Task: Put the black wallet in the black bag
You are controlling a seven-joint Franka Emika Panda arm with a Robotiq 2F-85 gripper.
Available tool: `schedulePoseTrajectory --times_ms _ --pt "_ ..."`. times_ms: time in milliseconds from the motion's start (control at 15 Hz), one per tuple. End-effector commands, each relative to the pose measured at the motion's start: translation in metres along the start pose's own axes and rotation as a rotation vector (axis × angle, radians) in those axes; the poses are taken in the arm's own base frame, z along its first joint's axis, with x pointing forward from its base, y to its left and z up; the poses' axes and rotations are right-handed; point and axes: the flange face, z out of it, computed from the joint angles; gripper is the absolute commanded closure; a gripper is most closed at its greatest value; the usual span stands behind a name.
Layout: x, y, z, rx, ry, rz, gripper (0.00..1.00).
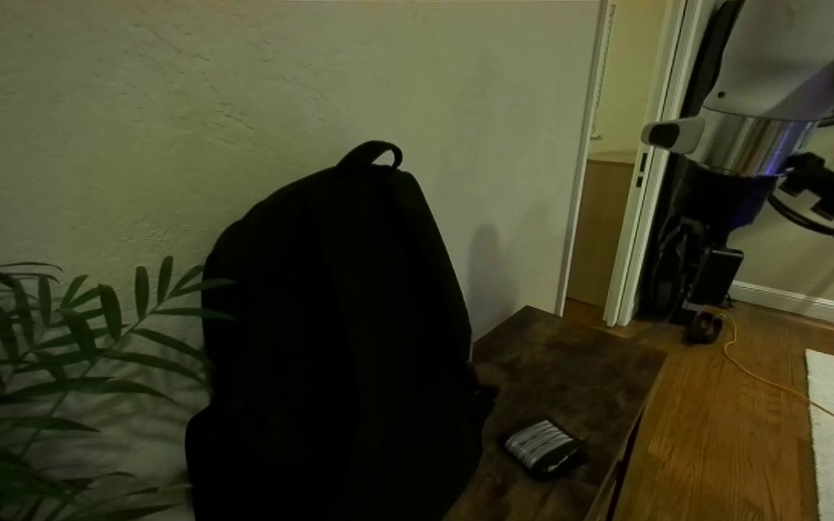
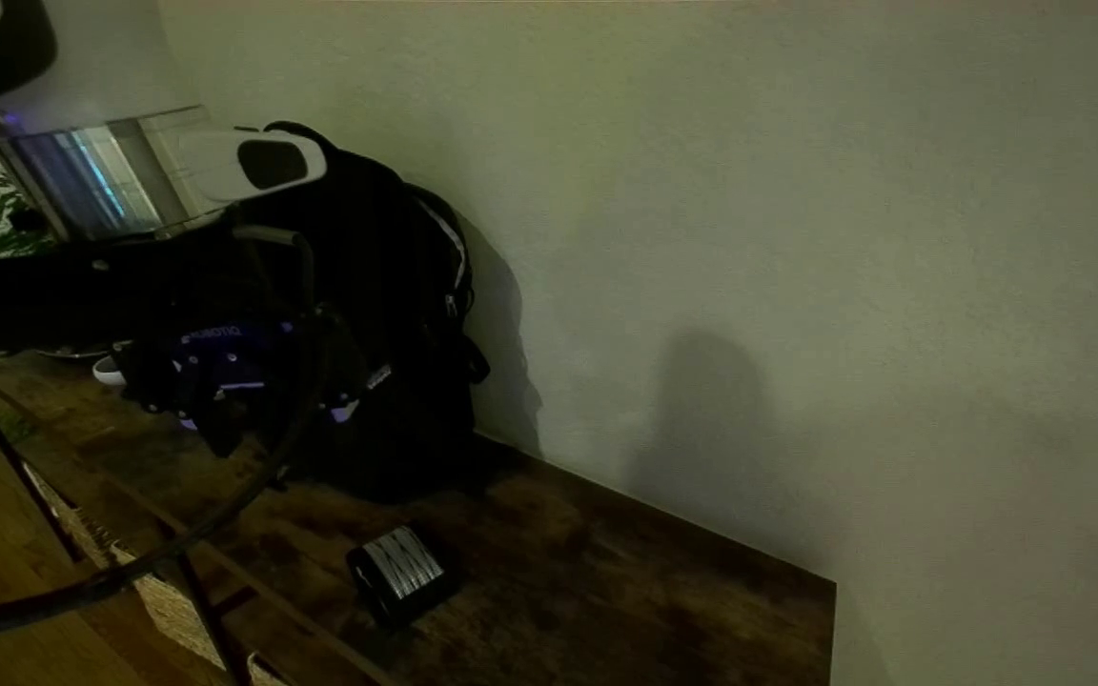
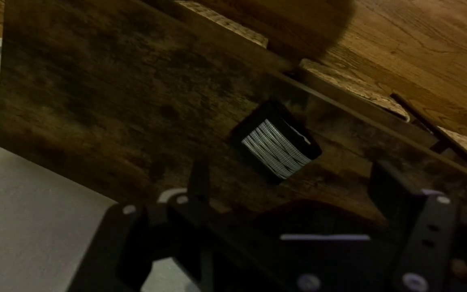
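Note:
The black wallet, with a grey-white striped panel, lies flat on the dark brown table (image 1: 569, 354) in both exterior views (image 1: 541, 445) (image 2: 402, 564). It also shows in the wrist view (image 3: 276, 148), beyond the fingertips and near the table's edge. The black bag is a backpack standing upright by the wall in both exterior views (image 1: 344, 333) (image 2: 401, 324). Whether its opening is unzipped is too dark to tell. My gripper (image 3: 292, 178) is open and empty, its fingers wide apart above the table. It also shows dark in an exterior view (image 2: 244, 438), partly in front of the bag.
A green plant (image 1: 91, 354) stands beside the bag. The wall (image 2: 797, 286) runs along the table's back. Woven baskets (image 3: 351, 87) sit under the table's front edge. A black cable (image 2: 215, 519) loops from the arm. An orange cord (image 1: 772, 383) lies on the floor.

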Motion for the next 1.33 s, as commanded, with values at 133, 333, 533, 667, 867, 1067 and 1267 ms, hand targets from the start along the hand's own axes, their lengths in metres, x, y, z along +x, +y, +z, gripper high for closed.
schedulePoseTrajectory --times_ms 133,333,533,667,867,1067,1267 --pt "0.014 -0.009 0.020 0.024 0.014 -0.035 0.00" --pt "0.029 -0.022 0.045 0.047 0.028 -0.145 0.00" --pt "0.044 -0.033 0.067 0.061 0.027 -0.242 0.00" --pt "0.053 -0.040 0.080 0.074 0.019 -0.295 0.00" --pt "0.065 -0.048 0.094 0.084 0.009 -0.376 0.00" --pt "0.066 -0.050 0.095 0.086 -0.011 -0.356 0.00" --pt "0.070 -0.049 0.097 0.085 -0.010 -0.364 0.00"
